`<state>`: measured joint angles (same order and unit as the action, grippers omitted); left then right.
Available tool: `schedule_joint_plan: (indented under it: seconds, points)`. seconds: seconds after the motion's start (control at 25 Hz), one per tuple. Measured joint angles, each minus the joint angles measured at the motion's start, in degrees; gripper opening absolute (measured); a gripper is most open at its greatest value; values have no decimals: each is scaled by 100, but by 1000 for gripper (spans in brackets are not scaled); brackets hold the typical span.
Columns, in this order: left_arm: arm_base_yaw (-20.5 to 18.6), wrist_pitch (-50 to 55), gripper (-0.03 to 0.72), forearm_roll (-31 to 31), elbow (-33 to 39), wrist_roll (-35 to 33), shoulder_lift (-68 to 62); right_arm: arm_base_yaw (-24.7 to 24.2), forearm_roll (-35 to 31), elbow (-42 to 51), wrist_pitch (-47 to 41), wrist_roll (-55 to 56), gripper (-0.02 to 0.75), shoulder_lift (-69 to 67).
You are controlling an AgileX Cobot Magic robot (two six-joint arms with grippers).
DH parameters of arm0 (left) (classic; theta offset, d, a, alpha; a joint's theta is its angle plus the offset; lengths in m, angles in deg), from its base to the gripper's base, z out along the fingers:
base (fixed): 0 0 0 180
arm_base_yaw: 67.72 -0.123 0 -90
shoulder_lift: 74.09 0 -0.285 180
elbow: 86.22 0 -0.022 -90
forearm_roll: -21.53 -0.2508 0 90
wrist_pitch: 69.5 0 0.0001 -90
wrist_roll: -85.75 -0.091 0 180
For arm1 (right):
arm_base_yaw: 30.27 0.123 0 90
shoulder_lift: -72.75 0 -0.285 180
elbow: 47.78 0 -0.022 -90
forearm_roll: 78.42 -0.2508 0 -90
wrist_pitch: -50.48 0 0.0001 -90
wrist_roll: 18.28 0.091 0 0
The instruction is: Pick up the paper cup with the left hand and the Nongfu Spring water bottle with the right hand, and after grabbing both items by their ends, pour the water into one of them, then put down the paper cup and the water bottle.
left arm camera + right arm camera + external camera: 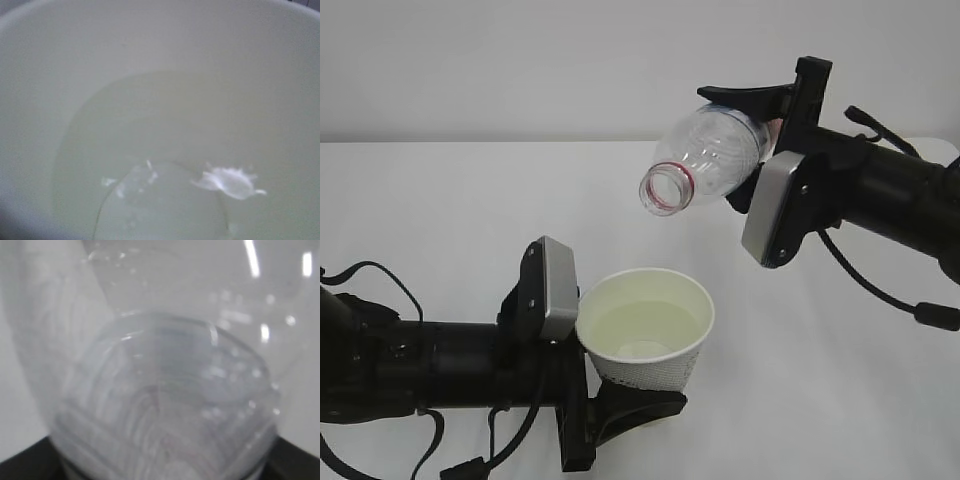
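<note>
White paper forms the paper cup (pixel 647 328), which sits upright at the 6 o'clock part of the exterior view with its lower body clamped between the fingers of the left hand (pixel 620 395). That arm lies nearly level, reaching in from 9 o'clock, its grey pad (pixel 557 290) touching the cup's rim side. Pale water (pixel 165 200) lies in the cup's bottom. Up toward 1 o'clock, the Nongfu Spring water bottle (pixel 705 160) hangs tilted, capless mouth aimed down toward 7 o'clock, above and apart from the cup. The right hand (pixel 775 130) grasps its rear end, the arm slanting in from 3 o'clock over the white table (pixel 440 200).
</note>
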<state>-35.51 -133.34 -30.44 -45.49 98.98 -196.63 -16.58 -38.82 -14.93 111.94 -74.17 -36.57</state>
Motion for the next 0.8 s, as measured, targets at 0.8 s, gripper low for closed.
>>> schedule_joint_plan:
  seconds: [0.8]
  points:
    - [0,0,509,13,0,0,0,0,-342,3,0,914,488,0]
